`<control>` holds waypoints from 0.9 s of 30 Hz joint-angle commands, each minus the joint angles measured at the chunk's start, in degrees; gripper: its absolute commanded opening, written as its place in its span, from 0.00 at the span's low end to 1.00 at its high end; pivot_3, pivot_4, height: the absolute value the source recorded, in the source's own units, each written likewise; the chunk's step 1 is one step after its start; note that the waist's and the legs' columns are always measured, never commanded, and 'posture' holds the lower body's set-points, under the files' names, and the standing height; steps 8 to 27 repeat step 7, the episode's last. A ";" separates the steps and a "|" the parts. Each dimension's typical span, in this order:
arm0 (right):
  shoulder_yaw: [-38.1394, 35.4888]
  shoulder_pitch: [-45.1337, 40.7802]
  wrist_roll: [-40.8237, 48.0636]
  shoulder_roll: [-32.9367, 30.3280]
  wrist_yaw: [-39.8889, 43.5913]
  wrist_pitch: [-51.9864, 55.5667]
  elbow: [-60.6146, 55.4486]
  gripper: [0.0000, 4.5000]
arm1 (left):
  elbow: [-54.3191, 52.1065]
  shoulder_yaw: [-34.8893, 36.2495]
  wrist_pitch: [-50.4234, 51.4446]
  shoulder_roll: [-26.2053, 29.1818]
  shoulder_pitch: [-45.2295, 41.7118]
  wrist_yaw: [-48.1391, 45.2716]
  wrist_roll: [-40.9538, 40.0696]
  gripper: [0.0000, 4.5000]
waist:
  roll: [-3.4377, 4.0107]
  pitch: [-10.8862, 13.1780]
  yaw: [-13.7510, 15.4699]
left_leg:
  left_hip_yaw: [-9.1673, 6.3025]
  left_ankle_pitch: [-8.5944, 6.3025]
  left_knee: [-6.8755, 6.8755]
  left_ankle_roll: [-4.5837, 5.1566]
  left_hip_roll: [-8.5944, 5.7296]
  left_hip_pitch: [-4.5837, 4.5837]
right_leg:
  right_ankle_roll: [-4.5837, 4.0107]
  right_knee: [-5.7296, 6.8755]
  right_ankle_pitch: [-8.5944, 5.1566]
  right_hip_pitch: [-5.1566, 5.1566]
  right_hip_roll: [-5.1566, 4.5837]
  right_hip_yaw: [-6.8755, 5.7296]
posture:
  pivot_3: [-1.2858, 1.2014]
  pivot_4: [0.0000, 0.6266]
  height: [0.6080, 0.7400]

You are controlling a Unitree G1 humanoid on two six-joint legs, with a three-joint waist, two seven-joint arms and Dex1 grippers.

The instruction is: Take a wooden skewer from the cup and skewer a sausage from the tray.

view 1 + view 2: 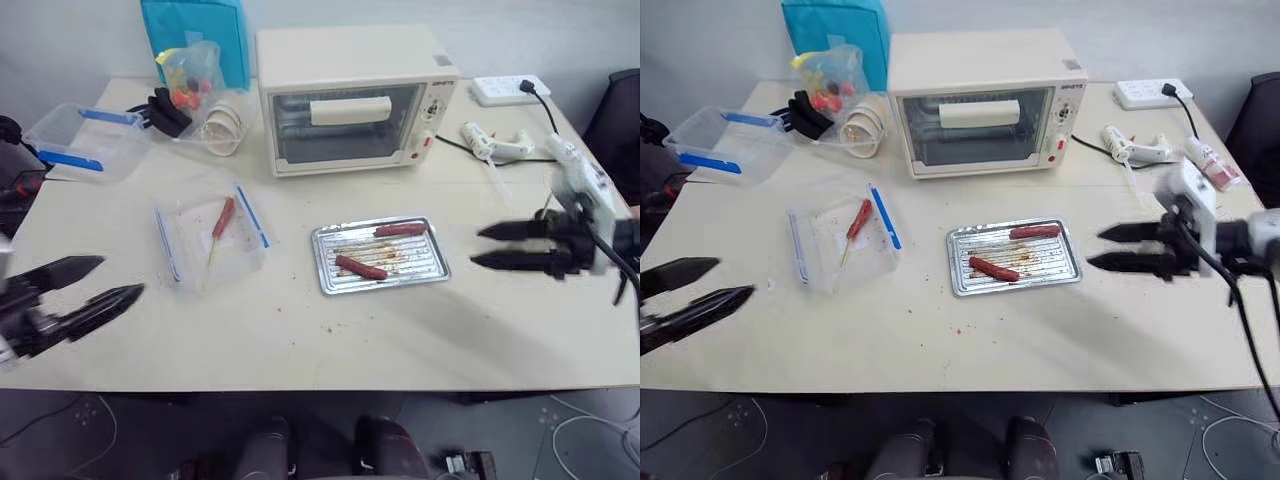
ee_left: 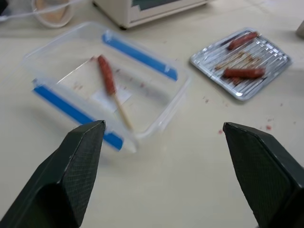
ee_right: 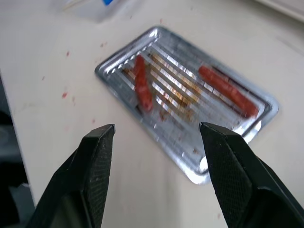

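Both grippers hang over the near part of my table [image 1: 300,340], well apart. L gripper [image 1: 98,281] sits at the near left edge, fingers spread wide w/ nothing between them; in its wrist view the black fingertips [image 2: 85,142] frame a clear plastic box [image 2: 109,85] w/ blue clips. R gripper [image 1: 487,247] is off to the right of the tray [image 1: 380,256], jaws parted, also empty, pointing across toward it.

Sausage on a wooden skewer [image 1: 221,222] lies inside that clear box, left of the tray, stick end toward me. Tray sits mid-table just in front of the cream toaster oven [image 1: 350,95], bottom smeared w/ brown residue. 2 loose sausages on it: one [image 1: 361,268] near the front left, other [image 1: 401,230] along the far rim, apart from each other.

Second clear box [image 1: 85,140] w/ blue clips sits far left. White power strip [image 1: 510,90] at the far right corner. Can't pick out the cup for sure among the clutter far left.
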 commanded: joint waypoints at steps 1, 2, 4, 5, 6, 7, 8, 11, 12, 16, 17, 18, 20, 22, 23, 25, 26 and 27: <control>-7.09 5.06 -1.64 -3.33 3.27 -5.28 4.61 0.65 | 8.45 3.94 -8.18 2.46 5.71 -7.78 3.25 0.94 | 0.00 0.00 0.04 | 0.01 -0.02 -0.01 0.02 0.01 0.09 | -0.01 0.00 0.00 0.05 -0.01 0.01 | 0.52 0.24 1.00; -8.48 6.66 -1.98 -3.75 3.80 -6.24 6.59 0.65 | 10.62 3.83 -10.58 2.73 7.99 -9.49 4.55 0.94 | 0.00 0.00 -0.01 | 0.03 -0.06 -0.04 0.04 0.02 0.18 | -0.06 0.00 -0.03 0.11 -0.04 0.02 | 0.52 0.24 1.00; -10.09 8.13 -2.73 -4.13 3.68 -7.58 10.84 0.65 | 13.68 2.51 -15.84 2.56 10.71 -10.88 7.35 0.94 | 0.01 -0.01 -0.20 | 0.14 -0.22 -0.11 0.03 0.05 0.39 | -0.16 0.01 -0.08 0.19 -0.11 0.07 | 0.52 0.24 1.00; -10.40 8.63 -3.20 -4.26 3.40 -8.10 12.49 0.65 | 14.62 1.88 -17.51 2.43 11.11 -11.11 7.82 0.94 | 0.01 0.00 -0.36 | 0.17 -0.26 -0.12 0.01 0.10 0.42 | -0.20 0.02 -0.11 0.19 -0.11 0.09 | 0.52 0.24 1.00; -10.53 9.18 -3.66 -4.29 3.56 -8.90 13.65 0.65 | 15.04 1.20 -18.52 2.32 11.04 -10.96 7.89 0.94 | 0.01 -0.01 -0.49 | 0.17 -0.29 -0.14 -0.03 0.14 0.43 | -0.24 0.02 -0.13 0.18 -0.12 0.09 | 0.52 0.24 1.00; -10.62 9.68 -3.98 -4.27 3.83 -9.62 14.42 0.65 | 15.24 0.51 -19.15 2.30 10.87 -10.70 7.83 0.94 | 0.01 -0.01 -0.49 | 0.17 -0.30 -0.16 -0.06 0.18 0.44 | -0.27 0.02 -0.15 0.18 -0.18 0.10 | 0.52 0.24 1.00; -10.62 9.68 -3.98 -4.27 3.83 -9.62 14.42 0.65 | 15.24 0.51 -19.15 2.30 10.87 -10.70 7.83 0.94 | 0.01 -0.01 -0.49 | 0.17 -0.30 -0.16 -0.06 0.18 0.44 | -0.27 0.02 -0.15 0.18 -0.18 0.10 | 0.52 0.24 1.00; -10.62 9.68 -3.98 -4.27 3.83 -9.62 14.42 0.65 | 15.24 0.51 -19.15 2.30 10.87 -10.70 7.83 0.94 | 0.01 -0.01 -0.49 | 0.17 -0.30 -0.16 -0.06 0.18 0.44 | -0.27 0.02 -0.15 0.18 -0.18 0.10 | 0.52 0.24 1.00; -10.62 9.68 -3.98 -4.27 3.83 -9.62 14.42 0.65 | 15.24 0.51 -19.15 2.30 10.87 -10.70 7.83 0.94 | 0.01 -0.01 -0.49 | 0.17 -0.30 -0.16 -0.06 0.18 0.44 | -0.27 0.02 -0.15 0.18 -0.18 0.10 | 0.52 0.24 1.00; -10.62 9.68 -3.98 -4.27 3.83 -9.62 14.42 0.65 | 15.24 0.51 -19.15 2.30 10.87 -10.70 7.83 0.94 | 0.01 -0.01 -0.49 | 0.17 -0.30 -0.16 -0.06 0.18 0.44 | -0.27 0.02 -0.15 0.18 -0.18 0.10 | 0.52 0.24 1.00; -10.62 9.68 -3.98 -4.27 3.83 -9.62 14.42 0.65 | 15.24 0.51 -19.15 2.30 10.87 -10.70 7.83 0.94 | 0.01 -0.01 -0.49 | 0.17 -0.30 -0.16 -0.06 0.18 0.44 | -0.27 0.02 -0.15 0.18 -0.18 0.10 | 0.52 0.24 1.00; -10.62 9.68 -3.98 -4.27 3.83 -9.62 14.42 0.65 | 15.24 0.51 -19.15 2.30 10.87 -10.70 7.83 0.94 | 0.01 -0.01 -0.49 | 0.17 -0.30 -0.16 -0.06 0.18 0.44 | -0.27 0.02 -0.15 0.18 -0.18 0.10 | 0.52 0.24 1.00; -10.62 9.68 -3.98 -4.27 3.83 -9.62 14.42 0.65 | 15.24 0.51 -19.15 2.30 10.87 -10.70 7.83 0.94 | 0.01 -0.01 -0.49 | 0.17 -0.30 -0.16 -0.06 0.18 0.44 | -0.27 0.02 -0.15 0.18 -0.18 0.10 | 0.52 0.24 1.00; -10.62 9.68 -3.98 -4.27 3.83 -9.62 14.42 0.65 | 15.24 0.51 -19.15 2.30 10.87 -10.70 7.83 0.94 | 0.01 -0.01 -0.49 | 0.17 -0.30 -0.16 -0.06 0.18 0.44 | -0.27 0.02 -0.15 0.18 -0.18 0.10 | 0.52 0.24 1.00; -10.62 9.68 -3.98 -4.27 3.83 -9.62 14.42 0.65 | 15.24 0.51 -19.15 2.30 10.87 -10.70 7.83 0.94 | 0.01 -0.01 -0.49 | 0.17 -0.30 -0.16 -0.06 0.18 0.44 | -0.27 0.02 -0.15 0.18 -0.18 0.10 | 0.52 0.24 1.00; -10.62 9.68 -3.98 -4.27 3.83 -9.62 14.42 0.65 | 15.24 0.51 -19.15 2.30 10.87 -10.70 7.83 0.94 | 0.01 -0.01 -0.49 | 0.17 -0.30 -0.16 -0.06 0.18 0.44 | -0.27 0.02 -0.15 0.18 -0.18 0.10 | 0.52 0.24 1.00; -10.62 9.68 -3.98 -4.27 3.83 -9.62 14.42 0.65 | 15.24 0.51 -19.15 2.30 10.87 -10.70 7.83 0.94 | 0.01 -0.01 -0.49 | 0.17 -0.30 -0.16 -0.06 0.18 0.44 | -0.27 0.02 -0.15 0.18 -0.18 0.10 | 0.52 0.24 1.00; -10.62 9.68 -3.98 -4.27 3.83 -9.62 14.42 0.65 | 15.24 0.51 -19.15 2.30 10.87 -10.70 7.83 0.94 | 0.01 -0.01 -0.49 | 0.17 -0.30 -0.16 -0.06 0.18 0.44 | -0.27 0.02 -0.15 0.18 -0.18 0.10 | 0.52 0.24 1.00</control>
